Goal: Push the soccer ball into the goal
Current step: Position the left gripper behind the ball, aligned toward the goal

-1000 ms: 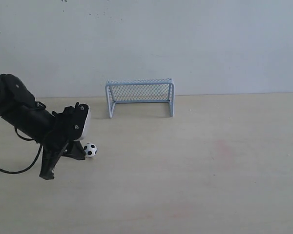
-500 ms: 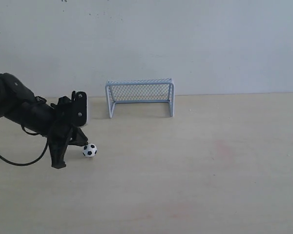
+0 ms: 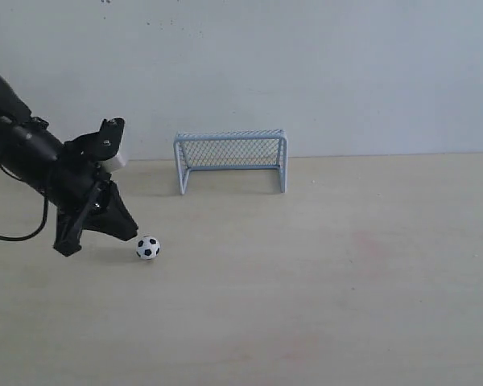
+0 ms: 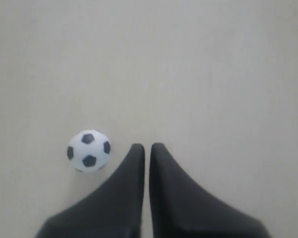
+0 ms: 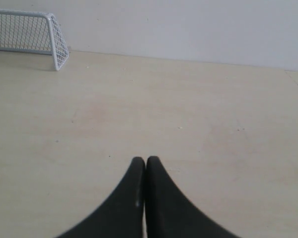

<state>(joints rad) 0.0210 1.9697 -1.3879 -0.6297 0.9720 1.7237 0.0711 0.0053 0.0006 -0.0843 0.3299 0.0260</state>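
The left wrist view showed the left gripper (image 4: 144, 147), closed with its tips together, just beside the soccer ball (image 4: 89, 150). The goal (image 3: 230, 151) appeared only in the exterior and right wrist views.

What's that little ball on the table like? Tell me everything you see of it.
The soccer ball is tiny, round and white with black pentagon patches. It rests on the pale table, short of the goal and left of its mouth in the exterior view. The left gripper, fingers closed, sits beside it; a narrow gap shows, so only the table touches it.
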